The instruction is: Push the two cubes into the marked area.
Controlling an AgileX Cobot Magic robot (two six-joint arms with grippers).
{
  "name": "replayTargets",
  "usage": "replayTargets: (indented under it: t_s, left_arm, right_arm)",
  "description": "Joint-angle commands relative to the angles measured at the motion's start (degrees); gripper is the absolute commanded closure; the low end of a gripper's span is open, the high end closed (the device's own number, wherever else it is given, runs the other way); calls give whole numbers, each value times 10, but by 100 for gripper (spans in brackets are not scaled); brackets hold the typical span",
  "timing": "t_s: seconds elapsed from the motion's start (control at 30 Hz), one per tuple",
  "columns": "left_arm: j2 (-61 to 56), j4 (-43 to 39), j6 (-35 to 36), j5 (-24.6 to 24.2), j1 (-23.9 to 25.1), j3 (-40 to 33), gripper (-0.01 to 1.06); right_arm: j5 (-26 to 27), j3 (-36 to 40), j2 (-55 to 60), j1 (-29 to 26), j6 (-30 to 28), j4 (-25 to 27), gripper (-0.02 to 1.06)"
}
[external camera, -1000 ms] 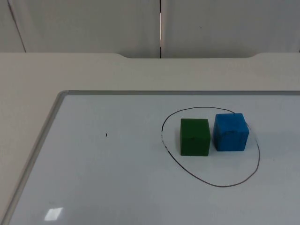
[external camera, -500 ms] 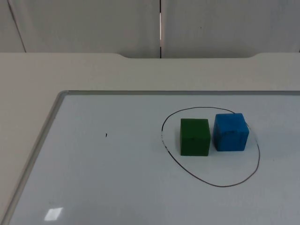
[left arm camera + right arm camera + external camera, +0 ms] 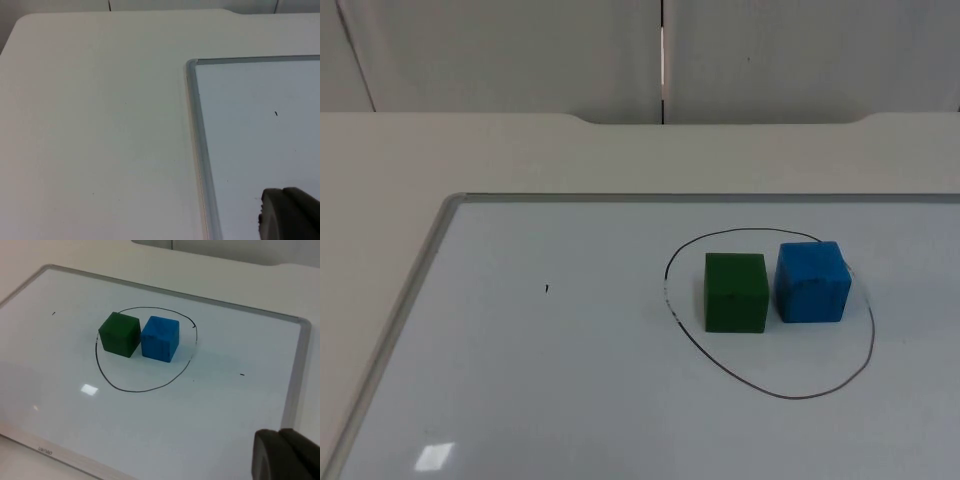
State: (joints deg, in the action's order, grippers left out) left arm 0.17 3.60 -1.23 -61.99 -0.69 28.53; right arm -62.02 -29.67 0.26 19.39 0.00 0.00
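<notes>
We see a whiteboard (image 3: 570, 400) with a grey metal frame lying flat on the white table (image 3: 520, 150), and on its surface a hand-drawn black oval (image 3: 772, 391) marks the target area. Both cubes sit inside that line: the green cube (image 3: 736, 292) toward the left of the oval and the blue cube (image 3: 811, 282) just beside it on the right, their facing sides so close that we cannot tell whether they touch. In the top view the blue cube's far right corner comes right up to the line; in the right wrist view the green cube (image 3: 120, 334) and blue cube (image 3: 160, 338) both stand within the oval (image 3: 135, 389), crowded toward its far side, with bare board inside the line on the near side. A small black mark (image 3: 547, 289) lies on the board well to the left of the oval. The left gripper (image 3: 289, 214) hangs above the whiteboard's left edge, near the frame's corner (image 3: 191, 63), well away from the cubes. The right gripper (image 3: 282, 456) hangs over the board's near right part, apart from the cubes. Both grippers' jaws are shut.
</notes>
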Motion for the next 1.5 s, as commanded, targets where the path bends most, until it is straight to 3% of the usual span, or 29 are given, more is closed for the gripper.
replayTargets:
  t_s: [0.0,0.33,0.47,0.63,0.67,0.73,0.8,0.93,1.33,1.47]
  left_arm:
    - [-2,-3,0,5,1,-3,105]
    - [-2,-3,0,5,1,-3,105]
    - [-2,-3,0,5,1,-3,104]
    - [-2,-3,0,5,1,-3,82]
    - [-2,-3,0,5,1,-3,72]
    - [-2,-3,0,5,1,-3,44]
    - [-2,-3,0,5,1,-3,39]
    - [-2,-3,0,5,1,-3,15]
    - [-2,-3,0,5,1,-3,12]
    - [-2,-3,0,5,1,-3,7]
  right_arm:
    - [1,1,-3,-2,3,0,105]
    - [1,1,-3,-2,0,0,104]
    - [1,1,-3,-2,0,0,96]
    - [1,1,-3,-2,0,0,70]
    - [1,1,-3,-2,0,0,59]
    - [1,1,-3,-2,0,0,48]
    - [1,1,-3,-2,0,0,46]
    - [1,1,-3,-2,0,4,43]
    - [1,1,-3,-2,0,6,42]
    - [1,1,-3,-2,0,6,27]
